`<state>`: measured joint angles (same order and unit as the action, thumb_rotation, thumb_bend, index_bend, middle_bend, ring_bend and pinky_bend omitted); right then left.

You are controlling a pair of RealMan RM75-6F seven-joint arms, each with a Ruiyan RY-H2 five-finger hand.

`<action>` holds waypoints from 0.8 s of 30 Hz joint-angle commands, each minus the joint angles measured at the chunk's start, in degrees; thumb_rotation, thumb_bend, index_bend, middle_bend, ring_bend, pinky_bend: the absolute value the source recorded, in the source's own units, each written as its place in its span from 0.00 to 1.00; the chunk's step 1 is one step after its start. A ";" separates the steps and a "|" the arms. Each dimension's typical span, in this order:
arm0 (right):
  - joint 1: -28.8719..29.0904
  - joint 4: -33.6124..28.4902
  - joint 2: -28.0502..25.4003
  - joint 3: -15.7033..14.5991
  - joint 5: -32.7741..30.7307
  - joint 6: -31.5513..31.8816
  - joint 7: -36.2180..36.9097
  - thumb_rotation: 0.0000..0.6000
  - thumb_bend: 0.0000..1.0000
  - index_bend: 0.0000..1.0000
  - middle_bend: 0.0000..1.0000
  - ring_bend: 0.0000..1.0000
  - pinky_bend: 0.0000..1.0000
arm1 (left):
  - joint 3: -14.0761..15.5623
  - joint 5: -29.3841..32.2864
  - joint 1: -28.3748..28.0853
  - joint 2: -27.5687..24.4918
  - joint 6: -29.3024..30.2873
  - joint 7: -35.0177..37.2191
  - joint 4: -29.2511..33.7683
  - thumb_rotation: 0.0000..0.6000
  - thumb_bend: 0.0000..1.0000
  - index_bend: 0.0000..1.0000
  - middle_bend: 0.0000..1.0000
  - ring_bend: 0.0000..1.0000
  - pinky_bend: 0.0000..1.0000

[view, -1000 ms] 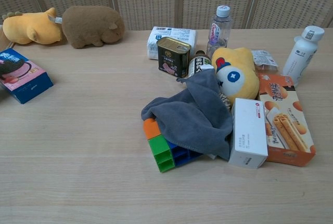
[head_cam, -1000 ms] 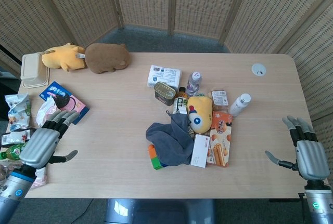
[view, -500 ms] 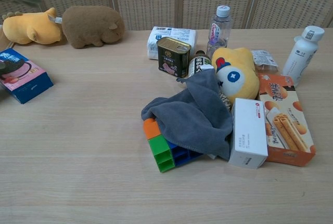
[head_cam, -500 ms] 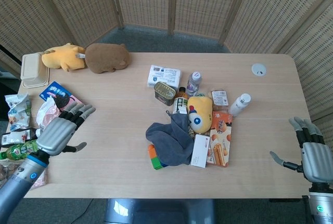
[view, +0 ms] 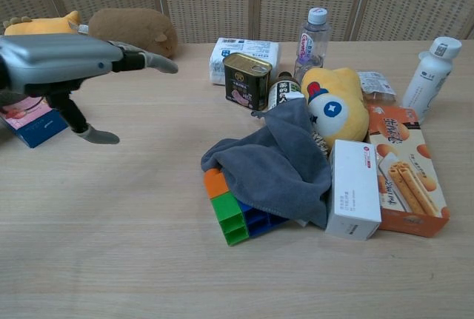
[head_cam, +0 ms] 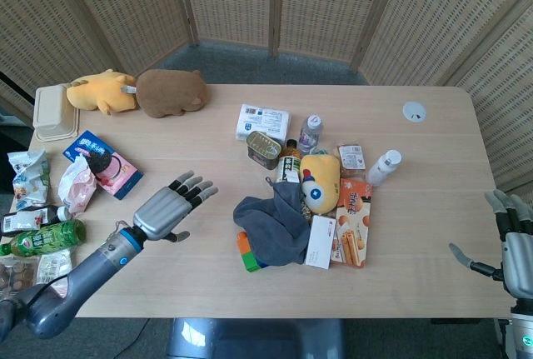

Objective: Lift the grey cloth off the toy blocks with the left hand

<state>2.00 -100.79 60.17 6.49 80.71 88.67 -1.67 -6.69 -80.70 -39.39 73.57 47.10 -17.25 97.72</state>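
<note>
Lying mid-table: cloth (view: 275,164), draping over blocks (view: 235,217), leaning right against a yellow plush (view: 337,112) and white box (view: 352,188). Hovering left of it, well apart: left hand (head_cam: 169,208), fingers spread, holding nothing. Waiting at the near right edge: right hand (head_cam: 513,245), apparently splayed, partly cropped.

The grey cloth (view: 275,163) hides most toy blocks (view: 235,219).

A screened-off test room: wicker partitions (head_cam: 275,1) enclose a cluttered wooden table (head_cam: 191,167).
</note>
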 commanded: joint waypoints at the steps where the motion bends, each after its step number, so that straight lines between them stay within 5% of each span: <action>1: -0.27 0.05 -0.14 -0.01 -0.26 0.08 0.09 0.58 0.20 0.00 0.00 0.00 0.00 | -1.18 2.60 -3.60 5.47 -2.57 -2.38 -4.49 1.00 0.27 0.00 0.00 0.00 0.00; 24: -2.99 -0.03 -1.76 0.47 -1.45 2.63 0.96 0.58 0.21 0.00 0.00 0.00 0.00 | -4.31 10.60 -15.29 27.01 -5.38 -5.44 -21.87 1.00 0.27 0.00 0.00 0.00 0.00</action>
<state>-1.00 -100.83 58.41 6.95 79.26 91.29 -0.71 -10.84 -70.31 -54.12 99.69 41.29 -22.70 76.67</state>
